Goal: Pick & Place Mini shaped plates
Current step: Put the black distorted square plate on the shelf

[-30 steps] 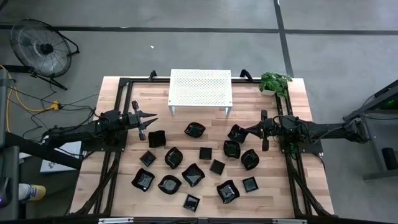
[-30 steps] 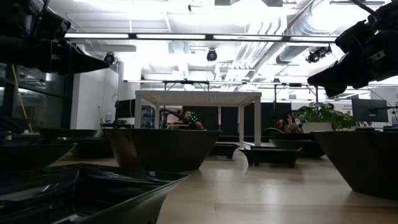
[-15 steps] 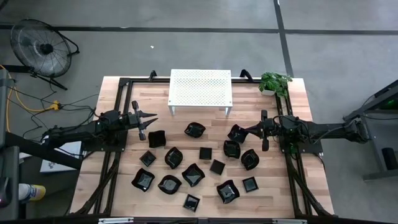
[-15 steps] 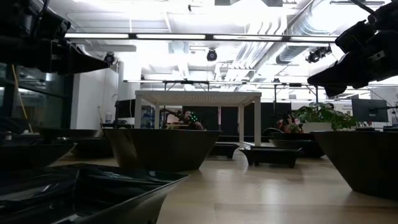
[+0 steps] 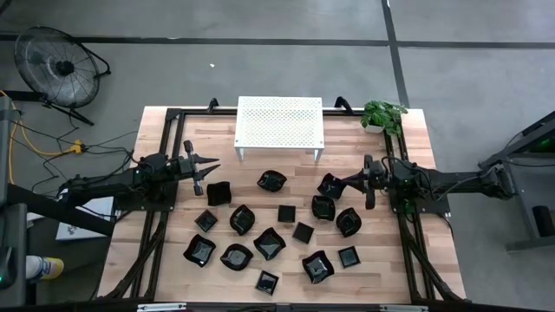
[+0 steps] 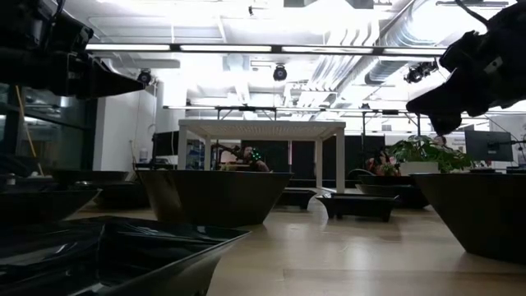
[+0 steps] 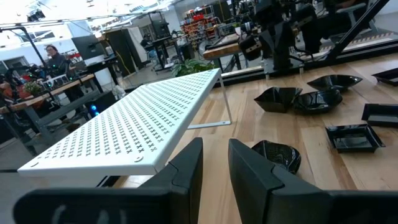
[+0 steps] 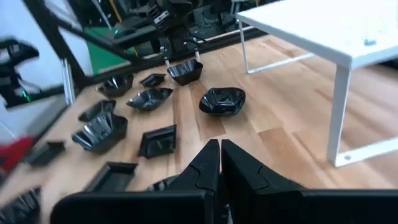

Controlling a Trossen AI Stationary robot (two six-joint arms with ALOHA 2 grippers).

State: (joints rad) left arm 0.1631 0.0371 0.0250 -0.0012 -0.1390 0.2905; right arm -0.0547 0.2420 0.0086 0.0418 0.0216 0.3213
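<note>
You see no plate [image 5: 270,244] moved on the surface [image 5: 165,139]: left claw [image 5: 211,165] hovers slightly parted and empty, right claw [image 5: 336,181] closed and empty, so picking remains pending.

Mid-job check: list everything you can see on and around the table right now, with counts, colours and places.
mini shaped plates: about fifteen, glossy black, spread over the table's middle and near half, none on the stand
stand: one, white, perforated, raised on legs at the table's far edge
potted plant: one, green, far right corner of the table
table: one, light wood with a black frame
fan: one, dark, on the floor beyond the far left corner
left gripper: dark, slightly open, empty, above the table's left side
right gripper: dark, shut, empty, over the plates on the right
</note>
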